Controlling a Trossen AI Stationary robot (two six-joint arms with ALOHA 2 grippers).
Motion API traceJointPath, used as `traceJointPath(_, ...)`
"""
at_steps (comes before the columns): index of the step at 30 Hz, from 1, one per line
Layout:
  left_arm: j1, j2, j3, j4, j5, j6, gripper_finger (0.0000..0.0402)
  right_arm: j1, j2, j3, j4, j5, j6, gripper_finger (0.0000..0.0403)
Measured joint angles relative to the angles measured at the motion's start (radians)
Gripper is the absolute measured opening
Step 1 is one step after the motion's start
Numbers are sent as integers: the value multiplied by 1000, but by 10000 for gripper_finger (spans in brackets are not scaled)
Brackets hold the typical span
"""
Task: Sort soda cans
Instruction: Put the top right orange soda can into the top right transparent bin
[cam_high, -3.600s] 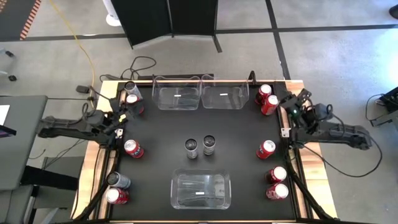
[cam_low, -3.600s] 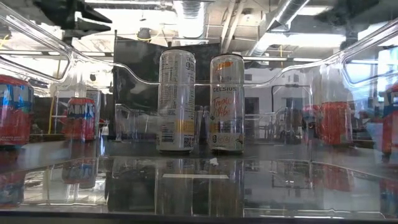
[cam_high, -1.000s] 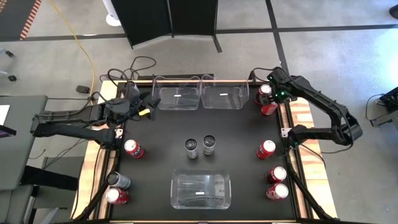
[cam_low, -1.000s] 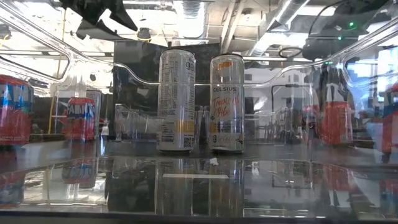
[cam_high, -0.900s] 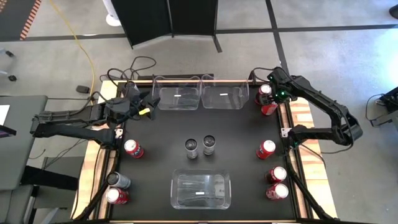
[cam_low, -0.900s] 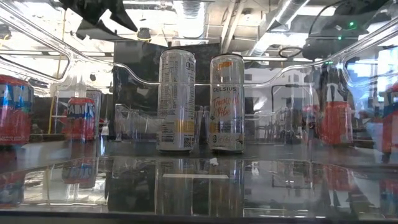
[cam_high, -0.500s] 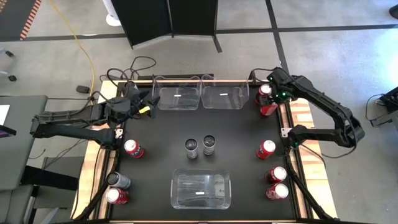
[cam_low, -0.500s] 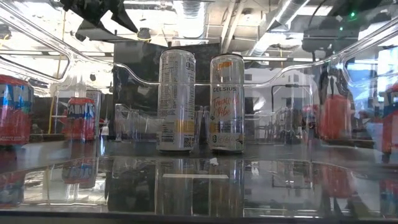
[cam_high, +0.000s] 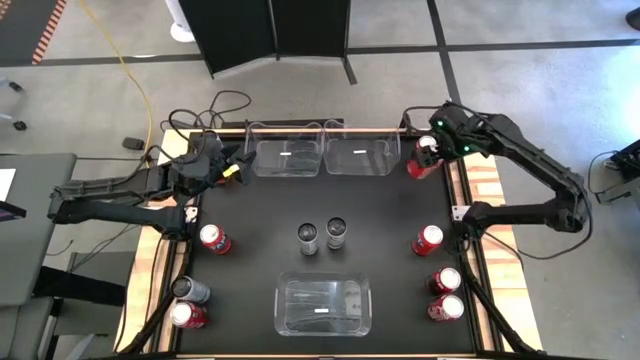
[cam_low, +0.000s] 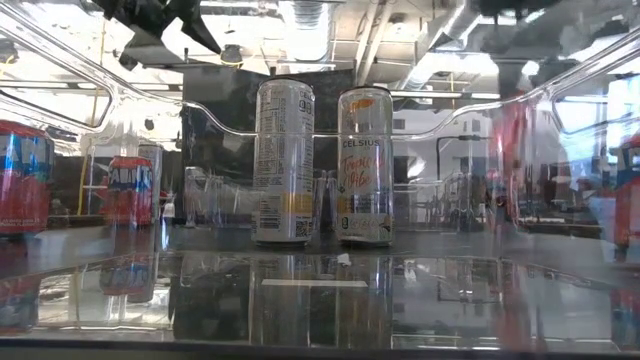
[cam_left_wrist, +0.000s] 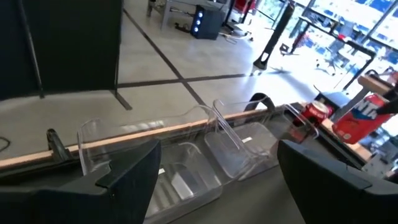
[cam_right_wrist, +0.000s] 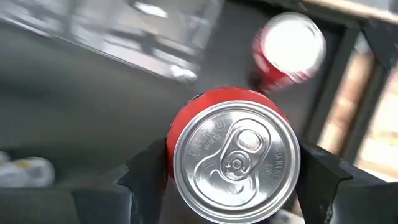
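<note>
From above, the right gripper (cam_high: 428, 155) sits at the table's far right corner, pinching a red soda can (cam_high: 421, 164), with the nearer clear bin (cam_high: 360, 156) just inward of it (the left gripper (cam_high: 232, 168), jaws spread and empty, hovers beside the other bin). The right wrist view shows that can (cam_right_wrist: 233, 162) upright between the fingers (cam_right_wrist: 146, 169), top facing the camera, a second red can (cam_right_wrist: 288, 53) just beyond.

Tabletop (cam_high: 260, 215) mid-band open: wide lanes left and right of the two centre cans (cam_high: 322, 235). Near bin (cam_high: 322, 305) blocks the near middle; two far bins (cam_high: 322, 155) touch and wall the far edge. Left side: red can (cam_high: 213, 238) and a near-left pair (cam_high: 188, 303), free room between them. Right edge crowded: red cans (cam_high: 440, 280) in a row. Right tool (cam_high: 425, 155) with a red can (cam_right_wrist: 233, 163) fills the far-right corner, another can (cam_right_wrist: 287, 50) just beside. Left tool (cam_high: 232, 168) hangs at far left, jaws apart.
</note>
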Motion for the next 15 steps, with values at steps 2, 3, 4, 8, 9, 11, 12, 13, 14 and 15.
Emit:
traceJointPath(2, 1, 0, 0, 0, 0, -8, 319, 38, 15, 40, 26, 0, 22, 276)
traceJointPath(3, 1, 0, 0, 1, 0, -8, 319, 53, 26, 56, 43, 0, 30, 276)
traceJointPath(4, 1, 0, 0, 1, 0, -7, 319, 64, 39, 69, 66, -1, 38, 276)
traceJointPath(8, 1, 0, 0, 1, 0, -21, 319, 90, 108, 122, 169, 0, 20, 276)
traceJointPath(9, 1, 0, 0, 0, 4, -28, 319, 95, 130, 136, 182, 0, 8, 276)
traceJointPath(11, 1, 0, 0, -1, 27, -42, 319, 97, 180, 165, 197, 1, -26, 276)
traceJointPath(12, 1, 0, 0, -3, 41, -50, 319, 96, 207, 180, 205, 1, -43, 276)
traceJointPath(13, 1, 0, 0, -8, 50, -55, 319, 94, 233, 195, 216, 0, -62, 276)
traceJointPath(14, 1, 0, 0, -11, 58, -59, 319, 90, 259, 212, 225, 0, -84, 276)
traceJointPath(15, 1, 0, 0, -13, 61, -64, 319, 87, 286, 230, 230, 0, -106, 276)
